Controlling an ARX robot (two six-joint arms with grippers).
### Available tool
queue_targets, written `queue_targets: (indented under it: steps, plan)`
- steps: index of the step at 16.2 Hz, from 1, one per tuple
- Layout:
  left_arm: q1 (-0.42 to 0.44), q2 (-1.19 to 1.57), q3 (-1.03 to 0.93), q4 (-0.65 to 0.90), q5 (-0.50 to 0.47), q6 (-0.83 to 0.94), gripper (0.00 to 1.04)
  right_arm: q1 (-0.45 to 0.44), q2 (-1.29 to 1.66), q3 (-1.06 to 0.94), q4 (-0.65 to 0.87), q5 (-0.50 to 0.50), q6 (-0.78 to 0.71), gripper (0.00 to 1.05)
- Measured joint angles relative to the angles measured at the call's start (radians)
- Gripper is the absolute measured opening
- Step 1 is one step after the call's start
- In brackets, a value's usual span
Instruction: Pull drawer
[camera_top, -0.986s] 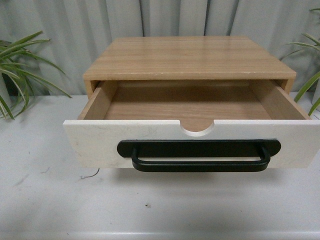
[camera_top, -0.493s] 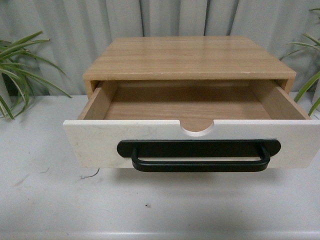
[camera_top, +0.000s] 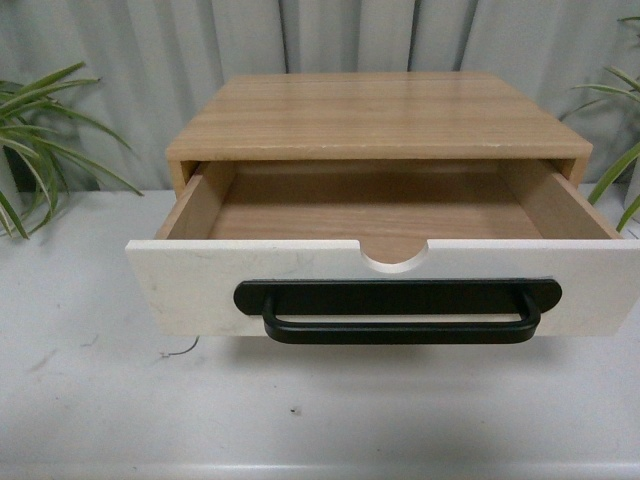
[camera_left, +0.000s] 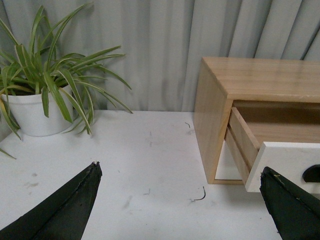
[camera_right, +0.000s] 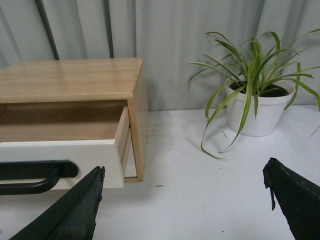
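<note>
Front view: wide white-fronted drawer with long black bar handle (camera_top: 385, 268) pulled well out of light wood cabinet (camera_top: 375, 118), bare inside showing. Pull looks done. Left gripper (camera_left: 180, 200) and right gripper (camera_right: 182, 202) spread apart, gripping nothing, clear of handle.

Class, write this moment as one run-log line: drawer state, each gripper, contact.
white-fronted drawer with black bar handle: pulled out, wood inside bare | left gripper: open, off drawer | right gripper: open, off drawer | contact: none
</note>
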Motion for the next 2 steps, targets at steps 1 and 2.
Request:
queue_targets:
  steps: [1, 2]
  plan:
    - [0.0, 0.0, 0.0, 0.0, 0.0, 0.0, 0.98, 0.0, 0.0, 0.0, 0.0, 0.0, 0.0, 0.98]
    - [0.0, 0.0, 0.0, 0.0, 0.0, 0.0, 0.98, 0.0, 0.0, 0.0, 0.0, 0.0, 0.0, 0.98]
